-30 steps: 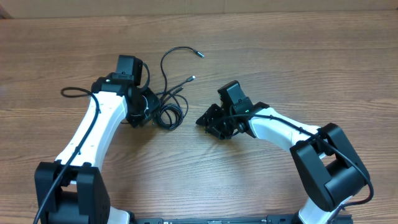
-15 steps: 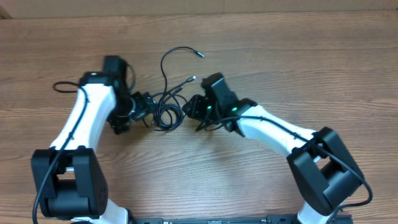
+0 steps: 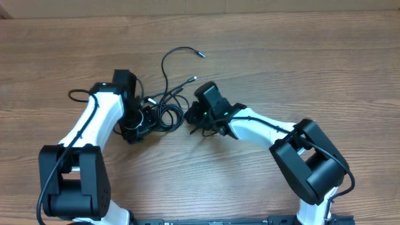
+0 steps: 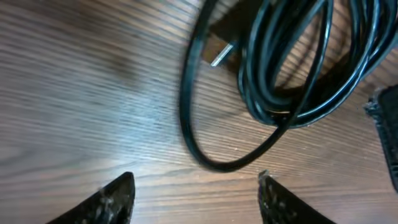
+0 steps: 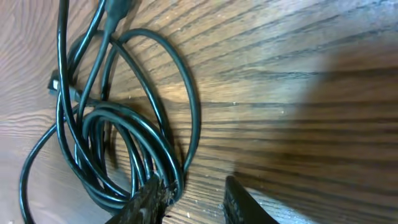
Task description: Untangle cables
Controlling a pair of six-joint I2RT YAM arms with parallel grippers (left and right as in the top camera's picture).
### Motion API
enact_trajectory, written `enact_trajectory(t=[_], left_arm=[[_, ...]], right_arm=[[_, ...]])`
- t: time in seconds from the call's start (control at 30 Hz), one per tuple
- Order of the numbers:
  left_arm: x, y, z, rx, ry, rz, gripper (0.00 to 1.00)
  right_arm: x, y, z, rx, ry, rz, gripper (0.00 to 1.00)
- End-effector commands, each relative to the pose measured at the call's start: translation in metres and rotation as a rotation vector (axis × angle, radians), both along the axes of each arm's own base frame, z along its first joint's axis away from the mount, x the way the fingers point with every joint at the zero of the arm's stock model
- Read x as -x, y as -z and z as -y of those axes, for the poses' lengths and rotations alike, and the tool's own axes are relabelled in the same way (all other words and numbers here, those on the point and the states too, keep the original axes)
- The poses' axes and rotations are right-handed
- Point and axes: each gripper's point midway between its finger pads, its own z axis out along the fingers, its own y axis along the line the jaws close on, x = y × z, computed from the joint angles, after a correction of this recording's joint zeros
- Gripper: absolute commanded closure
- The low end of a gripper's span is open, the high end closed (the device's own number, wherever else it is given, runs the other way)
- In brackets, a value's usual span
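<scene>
The cables (image 3: 166, 113) form 1 tangle near the middle of the wooden table (image 3: 294, 56), between the 2 grippers. They are thin, black and glossy, wound into a tight coil of several turns. How many separate cords make up the coil cannot be told. 2 free ends run from the coil toward the far edge, each ending in a small plug: 1 on a long curl (image 3: 201, 54), 1 on a shorter straight run (image 3: 194, 79).

In the left wrist view the coil (image 4: 283, 74) lies ahead of the fingers with 1 wider loop (image 4: 193, 124) hanging out of it and a silver plug tip (image 4: 221, 55) beside it.

The left gripper (image 4: 196, 196) stands open wide, with only bare wood between its tips and the loop just in front. The right gripper (image 5: 196, 199) is also parted, more narrowly, with wood showing in the gap. The coil's outer strands (image 5: 155, 149) lie right against 1 finger (image 5: 149, 199), not pinched.
</scene>
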Motion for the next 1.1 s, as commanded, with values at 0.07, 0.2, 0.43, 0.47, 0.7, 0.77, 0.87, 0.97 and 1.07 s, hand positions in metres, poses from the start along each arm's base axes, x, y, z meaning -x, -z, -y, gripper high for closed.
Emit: enact_trajectory(t=[0.07,0.2,0.43,0.47,0.7,0.77,0.87,0.97,1.07], left_arm=[[-0.027,0.013,0.026,-0.073,-0.112,0.105,0.38],[-0.045,0.012,0.033,-0.102,-0.209,0.172,0.62],[-0.041,0.017,0.026,-0.133,-0.239,0.161,0.62],[-0.04,0.021,0.026,-0.131,-0.261,0.16,0.62],[-0.044,0.027,0.025,-0.131,-0.272,0.194,0.75],[-0.044,0.036,0.025,-0.129,-0.292,0.209,0.75],[-0.044,0.043,0.027,-0.105,-0.316,0.223,0.74],[-0.047,0.042,0.029,-0.095,-0.315,0.234,0.75],[-0.051,0.041,0.03,-0.089,-0.316,0.25,0.74]], right_arm=[[0.02,-0.002,-0.012,-0.074,-0.062,-0.105,0.71],[0.021,-0.002,-0.011,-0.072,-0.06,-0.108,0.7],[0.02,-0.002,-0.011,-0.069,-0.058,-0.105,0.69],[0.02,-0.002,-0.011,-0.07,-0.058,-0.105,0.69],[0.02,-0.002,-0.011,-0.07,-0.058,-0.105,0.69],[0.02,-0.002,-0.011,-0.07,-0.058,-0.105,0.69],[0.02,-0.002,-0.011,-0.07,-0.058,-0.105,0.69],[0.02,-0.002,-0.011,-0.07,-0.058,-0.105,0.69],[0.02,-0.002,-0.011,-0.07,-0.058,-0.105,0.69]])
